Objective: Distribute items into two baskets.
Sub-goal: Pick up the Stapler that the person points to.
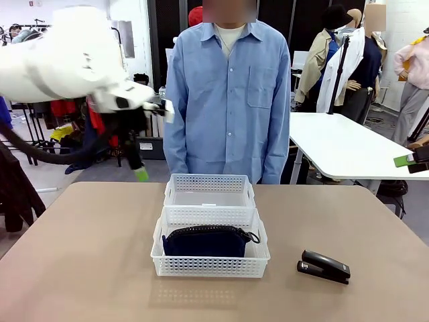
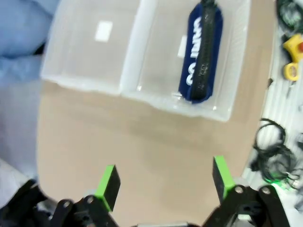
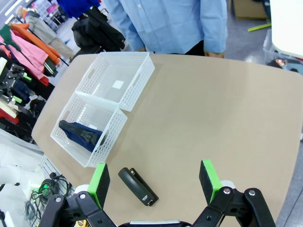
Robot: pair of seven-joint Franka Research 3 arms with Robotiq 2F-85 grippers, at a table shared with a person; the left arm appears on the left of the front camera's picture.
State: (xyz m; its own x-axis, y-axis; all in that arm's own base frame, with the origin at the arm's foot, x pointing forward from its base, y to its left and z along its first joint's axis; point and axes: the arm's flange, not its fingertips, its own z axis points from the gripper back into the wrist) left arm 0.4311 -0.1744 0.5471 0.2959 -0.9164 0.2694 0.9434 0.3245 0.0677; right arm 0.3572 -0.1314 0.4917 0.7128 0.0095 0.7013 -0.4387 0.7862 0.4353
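You had the pouch (image 1: 206,241) lying in the near basket (image 1: 211,267) and the stapler (image 1: 324,266) on the table (image 1: 80,255) near it, apart. Left gripper (image 2: 163,177) and right gripper (image 3: 154,177) both stood open, empty. An off-centre pinch could let the stapler slip short of the far basket (image 1: 209,182).

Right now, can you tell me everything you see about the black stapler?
The stapler is black and long, and looks like shiny plastic. Its top arm is folded down over its base. It lies flat on the tan table, not in a basket, on the robot's right of the nearer basket. Only the table touches it.
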